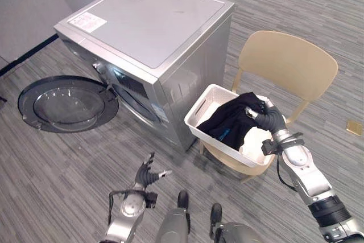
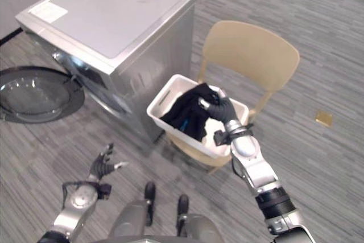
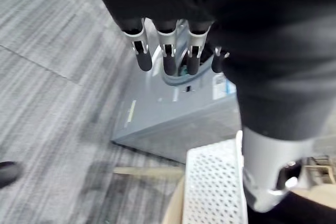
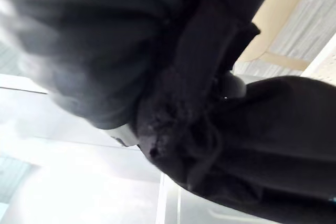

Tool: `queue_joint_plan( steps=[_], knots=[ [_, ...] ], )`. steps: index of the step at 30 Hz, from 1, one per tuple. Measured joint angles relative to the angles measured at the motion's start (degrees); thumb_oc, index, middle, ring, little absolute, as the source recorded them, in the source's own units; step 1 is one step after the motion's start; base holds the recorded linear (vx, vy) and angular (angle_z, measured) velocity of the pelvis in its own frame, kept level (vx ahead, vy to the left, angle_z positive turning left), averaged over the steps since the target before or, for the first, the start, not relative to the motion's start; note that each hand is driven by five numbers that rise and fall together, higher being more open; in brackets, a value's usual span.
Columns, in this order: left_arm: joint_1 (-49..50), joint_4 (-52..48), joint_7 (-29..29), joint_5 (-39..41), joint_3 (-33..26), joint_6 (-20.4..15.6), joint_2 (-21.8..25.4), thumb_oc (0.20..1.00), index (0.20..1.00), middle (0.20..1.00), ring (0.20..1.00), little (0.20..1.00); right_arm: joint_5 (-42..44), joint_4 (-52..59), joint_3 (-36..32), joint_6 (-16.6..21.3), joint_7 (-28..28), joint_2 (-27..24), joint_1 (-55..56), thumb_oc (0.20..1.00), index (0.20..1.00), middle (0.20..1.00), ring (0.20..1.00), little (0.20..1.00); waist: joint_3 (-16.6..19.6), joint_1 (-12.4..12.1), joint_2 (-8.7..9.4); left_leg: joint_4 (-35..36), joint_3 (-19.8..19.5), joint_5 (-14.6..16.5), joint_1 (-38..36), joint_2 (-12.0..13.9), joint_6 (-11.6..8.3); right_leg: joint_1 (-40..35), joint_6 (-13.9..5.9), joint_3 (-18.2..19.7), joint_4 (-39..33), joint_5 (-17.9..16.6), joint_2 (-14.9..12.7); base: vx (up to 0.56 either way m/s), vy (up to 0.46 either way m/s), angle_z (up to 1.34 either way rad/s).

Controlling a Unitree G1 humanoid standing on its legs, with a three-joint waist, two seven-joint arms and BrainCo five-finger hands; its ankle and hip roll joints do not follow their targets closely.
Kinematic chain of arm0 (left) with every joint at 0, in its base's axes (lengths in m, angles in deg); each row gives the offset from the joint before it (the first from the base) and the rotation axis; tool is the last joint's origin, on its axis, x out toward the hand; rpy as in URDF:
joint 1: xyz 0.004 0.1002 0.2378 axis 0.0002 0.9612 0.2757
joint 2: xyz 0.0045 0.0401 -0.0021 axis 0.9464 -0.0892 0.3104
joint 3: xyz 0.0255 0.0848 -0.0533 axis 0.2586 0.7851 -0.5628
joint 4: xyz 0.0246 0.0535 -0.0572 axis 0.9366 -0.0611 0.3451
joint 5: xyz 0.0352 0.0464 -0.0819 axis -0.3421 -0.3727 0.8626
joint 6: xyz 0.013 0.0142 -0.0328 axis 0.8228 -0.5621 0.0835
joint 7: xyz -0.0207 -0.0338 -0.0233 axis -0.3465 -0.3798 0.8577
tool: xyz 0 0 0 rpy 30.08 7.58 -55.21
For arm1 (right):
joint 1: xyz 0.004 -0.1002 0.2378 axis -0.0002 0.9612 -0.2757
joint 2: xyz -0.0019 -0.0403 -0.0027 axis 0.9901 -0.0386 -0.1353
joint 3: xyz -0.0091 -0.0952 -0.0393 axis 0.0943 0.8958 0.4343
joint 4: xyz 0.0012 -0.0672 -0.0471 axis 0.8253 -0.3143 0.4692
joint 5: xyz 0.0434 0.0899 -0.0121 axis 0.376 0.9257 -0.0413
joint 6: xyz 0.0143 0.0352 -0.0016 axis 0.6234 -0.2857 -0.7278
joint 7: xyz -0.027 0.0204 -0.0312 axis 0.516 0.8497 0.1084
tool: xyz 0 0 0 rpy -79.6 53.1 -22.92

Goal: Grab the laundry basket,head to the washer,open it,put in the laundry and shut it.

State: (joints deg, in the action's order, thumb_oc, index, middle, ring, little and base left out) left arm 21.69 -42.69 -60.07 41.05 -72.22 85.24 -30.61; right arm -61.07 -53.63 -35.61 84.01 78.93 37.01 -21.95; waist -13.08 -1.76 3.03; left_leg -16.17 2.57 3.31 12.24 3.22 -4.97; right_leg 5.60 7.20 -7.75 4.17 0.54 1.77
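A white laundry basket (image 1: 197,115) rests on the seat of a tan chair (image 1: 290,61), right beside the silver washer (image 1: 148,21). A black garment (image 1: 230,120) is heaped in the basket. My right hand (image 1: 267,116) is down on the garment's far end, fingers curled into the cloth; dark fabric (image 4: 252,145) bunches round it in the right wrist view. The washer's round door (image 1: 68,103) is swung wide open to the left. My left hand (image 1: 147,174) hovers low over the floor in front of the washer, fingers (image 3: 168,59) straight and holding nothing.
Grey striped carpet runs all round. A small brass floor plate (image 1: 354,127) lies to the right of the chair. A grey wall with a dark skirting strip (image 1: 25,55) stands behind the washer on the left.
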Motion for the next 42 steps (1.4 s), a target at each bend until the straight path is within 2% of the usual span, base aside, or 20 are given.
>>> queue_joint_plan(
  steps=[2, 3, 4, 5, 8, 9, 13, 15, 19, 20, 22, 23, 24, 25, 26, 27, 30, 32, 36, 42],
  knots=[
    [-2.7, -2.1, 0.2, -1.2, 1.7, -0.4, 0.2, 1.000, 1.000, 1.000, 1.000, 1.000, 0.3, 0.5, 0.3, 0.0, 0.1, 0.6, -1.5, 0.200, 0.200, 0.200, 0.200, 0.200, 0.1, 1.0, 0.27, 0.5, 1.4, 2.5, -5.3, 1.2, -1.31, -1.0, -0.84, -2.5, -1.8, -1.2, -0.4, 0.04, 0.073, 0.62],
    [-4.1, -3.4, 0.2, -1.7, 3.2, -0.4, 0.4, 1.000, 1.000, 1.000, 1.000, 1.000, 0.4, 1.0, 0.4, 0.0, 0.0, 1.0, -1.6, 0.200, 0.200, 0.200, 0.200, 0.200, 0.3, 2.8, -0.03, 2.5, 3.5, 2.6, -7.9, 2.1, -1.26, -2.2, -1.32, -4.1, -3.5, -1.5, -0.3, 0.07, 0.091, 0.78],
    [-5.1, -4.4, 0.2, -1.9, 4.3, -1.1, 0.2, 1.000, 1.000, 1.000, 1.000, 1.000, 0.5, 1.7, 0.5, 0.2, 0.1, 1.0, -1.8, 0.200, 0.200, 0.200, 0.200, 0.200, 0.7, 3.5, -0.32, 5.3, 3.6, 2.5, -9.8, 2.5, -0.83, -2.2, -1.85, -4.4, -4.1, -1.9, 0.1, 0.09, 0.143, 0.69],
    [-8.0, -5.7, 0.4, -3.8, 6.2, -1.8, -0.3, 1.000, 1.000, 1.000, 1.000, 1.000, 1.0, 1.9, 2.1, 0.4, 0.5, 1.3, -3.8, 0.200, 0.200, 0.200, 0.200, 0.200, 0.8, 3.4, -0.61, 12.2, 5.1, 2.3, -13.5, 3.0, -0.59, -2.1, -3.52, -4.5, -5.8, -3.1, 0.6, 0.10, 0.145, 0.35],
    [-12.3, -7.0, 0.8, -6.3, 9.8, -1.7, -0.3, 1.000, 1.000, 1.000, 1.000, 1.000, 2.2, 2.0, 4.9, 0.5, 1.1, 1.5, -6.7, 0.200, 0.200, 0.200, 0.200, 0.200, 1.0, 3.5, -0.95, 18.4, 4.5, 0.5, -14.8, 2.1, 1.89, -1.6, -5.28, -4.8, -7.0, -4.4, 1.6, 0.05, 0.079, 0.06],
    [-13.2, -8.5, 1.0, -6.7, 11.1, -2.4, -0.3, 1.000, 1.000, 1.000, 1.000, 1.000, 2.4, 2.0, 7.6, 0.7, 1.5, 2.2, -8.2, 0.200, 0.200, 0.200, 0.200, 0.200, 1.8, 3.2, -0.68, 19.5, 3.4, -2.1, -15.1, 1.7, 2.22, -1.2, -5.56, -4.3, -6.6, -4.6, 1.9, 0.02, 0.097, -0.23],
    [-14.8, -8.5, 1.7, -6.6, 14.5, -2.1, -2.4, 1.000, 1.000, 1.000, 1.000, 1.000, 2.8, 2.3, 12.1, 0.9, 1.9, 4.2, -12.2, 0.200, 0.200, 0.200, 0.200, 0.200, 4.3, 3.4, -0.69, 20.4, 3.5, -3.2, -15.4, 0.3, 3.09, -0.6, -6.09, -2.7, -5.8, -5.0, 0.8, 0.01, 0.054, -0.10],
    [-16.7, -8.4, 2.6, -6.6, 17.6, -2.2, -4.1, 1.000, 1.000, 1.000, 1.000, 1.000, 4.6, 2.6, 14.5, 0.9, 1.8, 5.5, -15.5, 0.200, 0.200, 0.200, 0.200, 0.200, 6.8, 3.3, -0.55, 21.0, 4.4, -3.8, -15.4, -0.4, 3.88, 0.3, -6.56, -2.3, -5.2, -5.3, 0.0, 0.01, 0.052, -0.07],
    [-18.8, -4.7, 5.0, -6.7, 19.0, -2.8, -5.9, 1.000, 1.000, 1.000, 1.000, 1.000, 7.7, 4.0, 15.8, 1.2, 1.6, 8.0, -18.0, 0.200, 0.200, 0.200, 0.200, 0.200, 8.6, 3.3, -0.41, 20.7, 4.6, -4.1, -16.3, -1.0, 3.52, 0.1, -6.21, -1.5, -5.0, -5.7, -0.3, 0.01, 0.015, -0.02],
    [-19.1, -3.8, 5.7, -7.0, 19.1, -2.9, -5.9, 0.517, 0.517, 0.517, 0.517, 0.517, 7.9, 4.2, 16.2, 1.2, 1.4, 8.0, -18.0, 0.200, 0.200, 0.200, 0.200, 0.200, 8.7, 3.3, -0.47, 20.7, 4.6, -4.1, -16.4, -1.1, 3.52, -0.1, -5.84, -1.4, -5.1, -5.9, -0.3, 0.00, 0.000, 0.00],
    [-20.2, -0.9, 7.0, -8.9, 19.0, -2.5, -5.8, 0.200, 0.200, 0.200, 0.200, 0.200, 9.6, 4.3, 17.7, 1.2, 0.9, 7.5, -18.0, 0.200, 0.200, 0.200, 0.200, 0.200, 8.8, 3.3, -0.68, 20.7, 4.6, -4.1, -16.7, -1.2, 3.52, -1.0, -5.55, -1.3, -6.5, -6.4, -0.4, 0.00, 0.000, 0.00],
    [-20.2, -0.8, 7.1, -8.9, 18.9, -2.3, -5.8, 0.200, 0.200, 0.200, 0.200, 0.200, 9.6, 4.3, 17.7, 1.2, 0.8, 7.5, -18.0, 0.200, 0.200, 0.200, 0.200, 0.200, 8.8, 3.3, -0.69, 20.7, 4.6, -4.1, -16.7, -1.2, 3.52, -1.0, -5.56, -1.3, -6.6, -6.5, -0.3, 0.00, 0.000, 0.00],
    [-20.2, -0.8, 7.4, -8.9, 18.7, -2.0, -5.9, 0.200, 0.200, 0.200, 0.200, 0.200, 10.6, 4.3, 17.7, 1.2, 0.9, 7.5, -17.9, 0.310, 0.310, 0.310, 0.310, 0.310, 8.8, 3.4, -0.70, 20.7, 4.8, -4.1, -16.8, -1.3, 3.51, -1.0, -5.22, -1.2, -6.7, -6.7, -0.3, 0.01, 0.005, -0.05],
    [-19.8, -0.9, 7.6, -8.9, 18.2, -2.0, -5.9, 0.200, 0.200, 0.200, 0.200, 0.200, 11.8, 4.3, 17.7, 1.2, 1.2, 7.4, -17.7, 0.539, 0.539, 0.539, 0.539, 0.539, 8.8, 3.3, -0.70, 20.7, 4.9, -4.1, -17.0, -1.2, 3.51, -1.3, -5.22, -1.0, -6.9, -6.7, -0.2, 0.01, 0.005, -0.06],
    [-19.2, -0.9, 7.7, -8.9, 17.9, -1.9, -5.8, 0.200, 0.200, 0.200, 0.200, 0.200, 12.1, 4.3, 17.7, 1.2, 1.4, 7.2, -17.4, 0.909, 0.909, 0.909, 0.909, 0.909, 8.8, 3.4, -0.71, 20.8, 4.9, -4.1, -17.4, -1.2, 3.50, -2.0, -5.24, -1.0, -7.3, -6.7, -0.1, 0.00, 0.005, -0.05],
    [-18.1, -1.1, 7.8, -8.9, 17.5, -1.8, -5.7, 0.200, 0.200, 0.200, 0.200, 0.200, 12.2, 4.4, 17.7, 1.3, 2.0, 7.0, -16.9, 1.000, 1.000, 1.000, 1.000, 1.000, 8.8, 3.5, -0.76, 20.8, 4.9, -4.1, -18.0, -1.2, 3.44, -2.9, -5.29, -0.9, -7.9, -6.7, 0.0, 0.00, 0.000, 0.00],
    [-15.2, -1.6, 7.6, -8.8, 16.1, -1.3, -5.8, 0.200, 0.200, 0.200, 0.200, 0.200, 12.2, 4.5, 17.7, 2.4, 2.4, 6.7, -15.2, 1.000, 1.000, 1.000, 1.000, 1.000, 9.0, 3.5, -1.05, 20.8, 5.2, -3.8, -18.1, -1.0, 3.12, -3.0, -5.32, -0.6, -8.3, -6.7, 0.3, 0.00, 0.002, -0.06],
    [-10.6, -4.7, 6.7, -8.6, 14.4, -0.5, -3.8, 0.200, 0.200, 0.200, 0.200, 0.200, 11.6, 4.7, 17.2, 2.6, 3.5, 4.9, -10.0, 1.000, 1.000, 1.000, 1.000, 1.000, 9.0, 3.5, -1.08, 20.9, 6.0, -3.6, -17.8, -0.6, 3.08, -3.0, -5.69, -0.4, -8.5, -7.0, 0.5, -0.04, -0.001, -0.07],
    [-5.9, -7.6, 4.8, -8.1, 9.5, -0.7, -0.8, 0.200, 0.200, 0.200, 0.200, 0.200, 3.2, 5.3, 13.0, 1.8, 4.6, -2.4, -1.9, 1.000, 1.000, 1.000, 1.000, 1.000, 9.2, 3.6, -1.36, 21.1, 5.9, -3.1, -17.4, -0.6, 3.63, -2.6, -5.98, -0.4, -8.6, -7.2, 0.5, -0.02, -0.002, -0.02],
    [2.3, -5.5, 0.8, -7.8, 2.8, -0.9, 1.3, 0.200, 0.200, 0.200, 0.200, 0.200, -12.6, 2.7, 0.6, 1.6, 4.6, -7.3, 14.8, 1.000, 1.000, 1.000, 1.000, 1.000, 9.3, 4.3, -1.64, 21.1, 6.1, -3.0, -17.4, -0.5, 3.70, -2.5, -5.97, -0.2, -8.7, -7.2, 0.6, 0.00, 0.000, -0.01]
  ],
)
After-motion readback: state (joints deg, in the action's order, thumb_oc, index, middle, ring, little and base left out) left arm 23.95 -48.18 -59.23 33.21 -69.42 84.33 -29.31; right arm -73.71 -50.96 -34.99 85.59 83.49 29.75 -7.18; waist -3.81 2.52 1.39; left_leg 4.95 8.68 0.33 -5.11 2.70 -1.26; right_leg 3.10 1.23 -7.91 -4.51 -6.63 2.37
